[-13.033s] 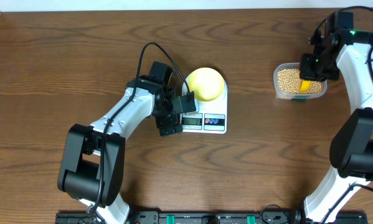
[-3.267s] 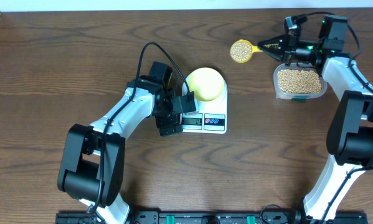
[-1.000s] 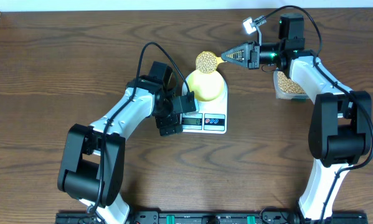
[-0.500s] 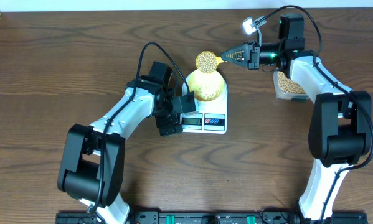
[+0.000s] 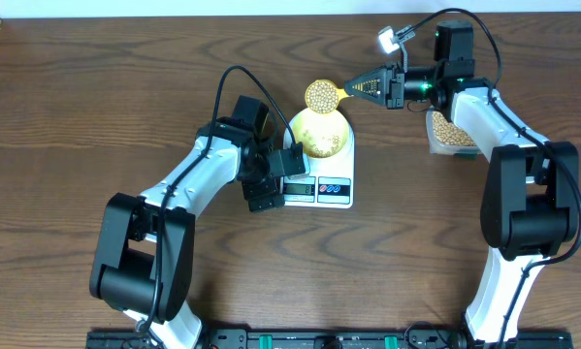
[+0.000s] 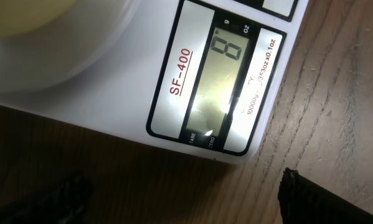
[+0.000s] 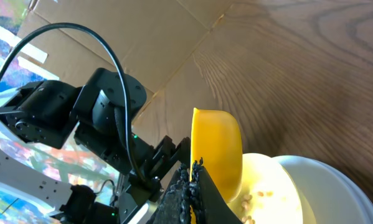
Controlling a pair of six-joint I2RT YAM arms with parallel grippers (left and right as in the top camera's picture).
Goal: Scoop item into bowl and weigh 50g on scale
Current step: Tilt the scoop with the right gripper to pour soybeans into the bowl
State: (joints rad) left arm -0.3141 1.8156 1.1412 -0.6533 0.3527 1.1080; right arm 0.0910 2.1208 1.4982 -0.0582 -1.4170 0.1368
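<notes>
Tub: clear plastic, at the right of the table; largely hidden under the right arm, with only one corner of beans exposed.
Scale: white, rectangular, near the table's middle; platform covered by the bowl from overhead; cut off on several sides in the left wrist view.
Display: lit; showed a single digit resembling 8; lower half washed out by glare; small print alongside only partly legible; "SF-400" in red at its edge.
Buttons: coloured, round, on the scale's front; small from overhead, but red and blue can be told apart.
Left claw: spread wide and empty; parked at the scale's left front, beside the display; only dark fingertips caught at the bottom of its own camera.
Right claw: clamped on the scoop's handle; handle buried between the fingers and hard to make out.
Scoop: yellow, round-headed; hung above the bowl's far rim, heaped with beans from overhead; seen edge-on from the right wrist, contents hidden there.
Bowl: small, round, pale yellow; sat on the scale's platform; near side cut off in the right wrist view.
Beans: small, round, tan-beige; a scatter lay inside the bowl, a load in the scoop, the rest in the tub; count not readable.
</notes>
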